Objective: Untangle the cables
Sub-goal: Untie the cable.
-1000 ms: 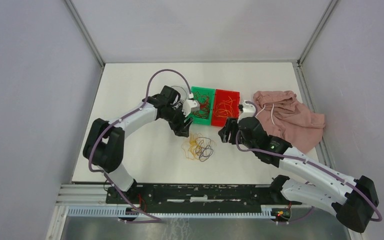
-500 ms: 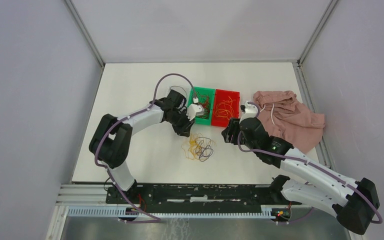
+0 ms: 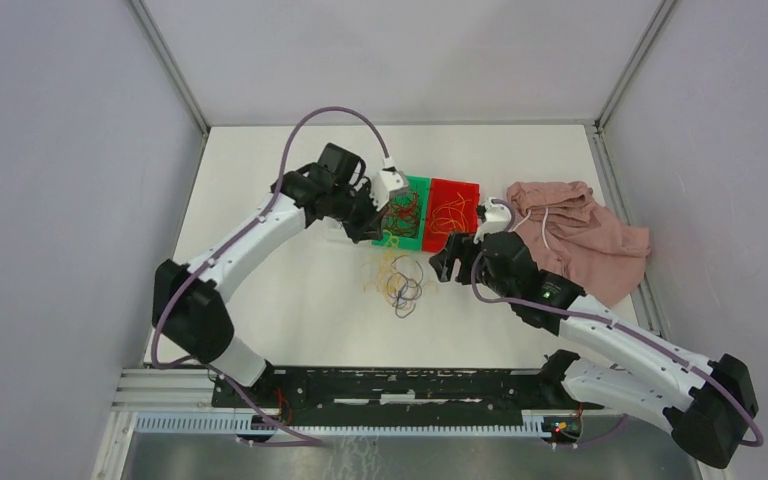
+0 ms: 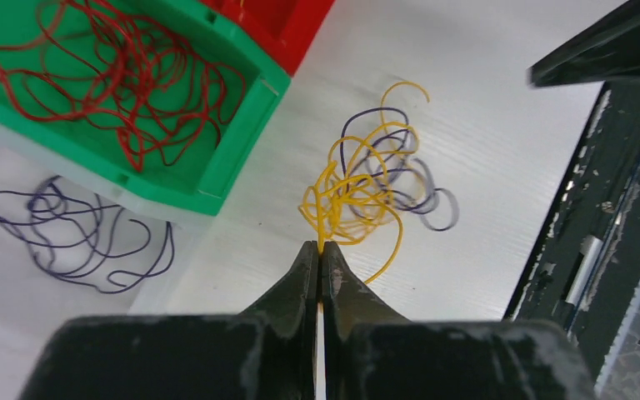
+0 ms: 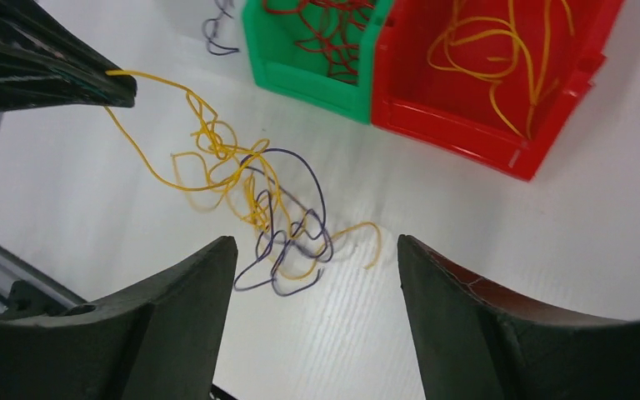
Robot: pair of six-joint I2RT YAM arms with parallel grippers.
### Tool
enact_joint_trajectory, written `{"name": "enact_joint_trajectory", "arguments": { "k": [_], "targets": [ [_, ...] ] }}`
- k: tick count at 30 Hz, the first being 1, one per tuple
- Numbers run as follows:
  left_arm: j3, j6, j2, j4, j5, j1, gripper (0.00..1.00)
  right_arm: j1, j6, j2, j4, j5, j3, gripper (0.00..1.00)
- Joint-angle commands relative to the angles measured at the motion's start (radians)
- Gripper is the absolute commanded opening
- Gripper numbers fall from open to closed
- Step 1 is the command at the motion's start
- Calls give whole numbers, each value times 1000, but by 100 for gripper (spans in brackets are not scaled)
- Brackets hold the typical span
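Observation:
A clump of yellow and dark purple cables (image 3: 400,280) lies on the white table in front of the bins. My left gripper (image 4: 321,248) is shut on one yellow cable (image 4: 357,187) and holds it up above the clump, near the green bin's front edge (image 3: 385,215). The strand runs taut from its fingers (image 5: 58,79) down into the tangle (image 5: 275,212). My right gripper (image 5: 317,250) is open just right of the clump (image 3: 450,262), with nothing between its fingers. Red cables (image 4: 125,71) fill the green bin; yellow cables (image 5: 500,50) lie in the red bin.
The green bin (image 3: 415,240) and red bin (image 3: 470,190) stand side by side behind the clump. Loose purple cables (image 4: 75,229) lie left of the green bin. A pink cloth (image 3: 580,235) with a white drawstring sits at the right. The black rail (image 3: 390,385) runs along the near edge.
The left gripper shut on a yellow cable and rose toward the green bin, stretching strands out of the clump. The right gripper opened wider and stayed nearly in place.

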Motion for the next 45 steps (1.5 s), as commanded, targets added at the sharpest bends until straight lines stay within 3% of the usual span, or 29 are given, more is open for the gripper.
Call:
{"name": "enact_joint_trajectory", "arguments": {
  "k": [1, 8, 20, 28, 37, 45],
  "targets": [
    [135, -16, -114, -211, 32, -22, 3, -5, -105, 9, 254, -133, 11, 79],
    [236, -49, -162, -316, 104, -44, 3, 14, -192, 64, 505, -291, 13, 81],
    [285, -69, -213, -349, 187, -68, 3, 74, -224, 112, 574, -359, 57, 77],
    [314, -33, -213, -392, 288, -72, 3, 80, -199, 176, 634, -310, 86, 75],
    [424, 30, -175, -520, 411, -77, 3, 79, -182, 244, 633, -132, 129, 66],
    [507, 22, -150, -527, 423, -82, 3, 83, -124, 279, 707, -150, 116, 68]
  ]
}}
